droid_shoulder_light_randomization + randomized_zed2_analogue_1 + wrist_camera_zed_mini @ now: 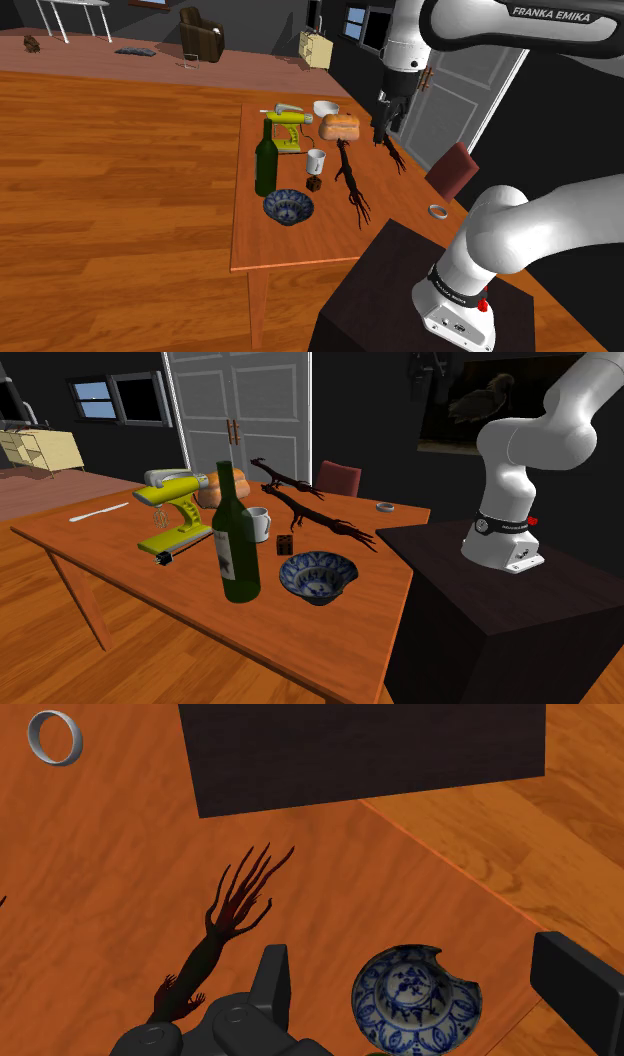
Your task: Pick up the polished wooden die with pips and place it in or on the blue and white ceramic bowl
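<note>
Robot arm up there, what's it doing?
The white robot arm hangs high above the table, its black fingers open and holding nothing. The small dark die sits on the table by the white mug, not yet picked up. The blue and white bowl waits nearby.

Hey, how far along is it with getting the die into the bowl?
Nothing looks done: the die sits on the table beside the white mug, outside the bowl. In hand: nothing, the open gripper hangs high over the table. Left: descend, grasp the die, drop it in the bowl.
</note>
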`<state>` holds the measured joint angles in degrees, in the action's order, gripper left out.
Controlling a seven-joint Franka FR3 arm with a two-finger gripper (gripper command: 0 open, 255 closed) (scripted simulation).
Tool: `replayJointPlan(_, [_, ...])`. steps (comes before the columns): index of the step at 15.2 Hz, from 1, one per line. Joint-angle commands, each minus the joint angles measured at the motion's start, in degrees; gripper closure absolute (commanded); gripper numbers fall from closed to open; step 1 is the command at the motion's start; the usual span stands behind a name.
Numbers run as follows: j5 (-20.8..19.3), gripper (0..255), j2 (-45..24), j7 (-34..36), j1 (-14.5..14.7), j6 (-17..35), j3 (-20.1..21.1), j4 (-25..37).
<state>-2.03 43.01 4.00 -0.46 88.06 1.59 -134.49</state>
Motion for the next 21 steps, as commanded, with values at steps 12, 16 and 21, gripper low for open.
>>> replayJointPlan(12, [-2.9, 0, -14.9, -5.7, -2.0, 21.5, -5.6, -5.2])
replayJointPlan(16, [-3.2, 0, -22.4, -7.8, -2.5, 28.8, -7.6, -4.6])
replayJointPlan(21, [-2.5, 0, -32.7, -10.9, -3.0, 37.1, -9.6, -1.9])
